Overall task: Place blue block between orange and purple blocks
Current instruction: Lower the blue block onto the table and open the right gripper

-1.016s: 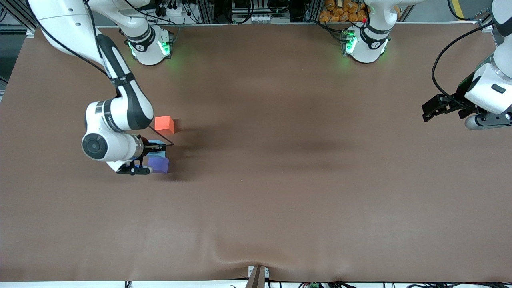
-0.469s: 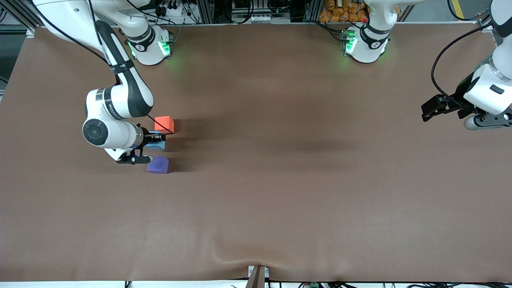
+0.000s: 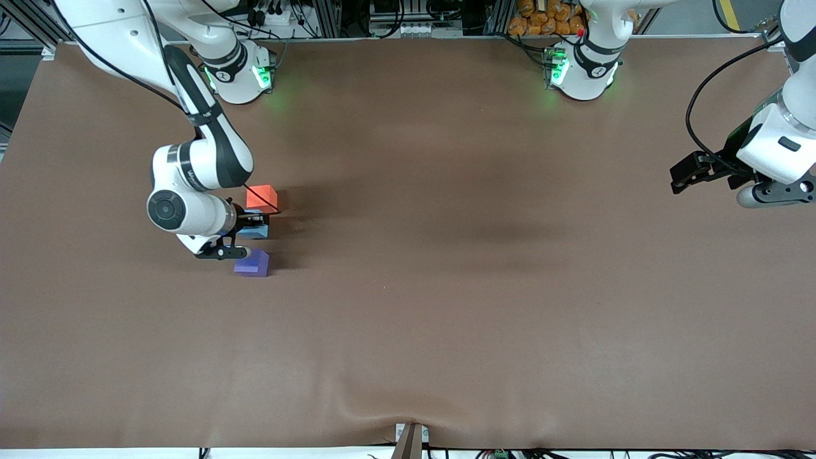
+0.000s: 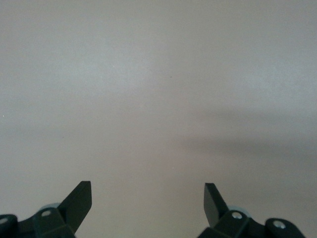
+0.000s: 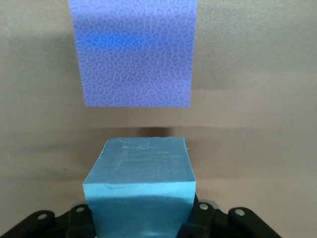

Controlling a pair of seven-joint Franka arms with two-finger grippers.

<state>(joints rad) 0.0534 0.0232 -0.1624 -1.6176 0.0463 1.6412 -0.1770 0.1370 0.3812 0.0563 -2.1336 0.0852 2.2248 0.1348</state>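
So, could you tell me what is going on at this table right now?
The right gripper is shut on the blue block, holding it in the gap between the orange block and the purple block; whether it rests on the brown table cannot be told. The purple block lies nearer to the front camera than the orange one. The left gripper waits open over the left arm's end of the table.

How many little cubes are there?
3: small matte orange-red cube nearest the bases; light sky-blue cube in the right end effector; violet-purple cube nearest the camera.
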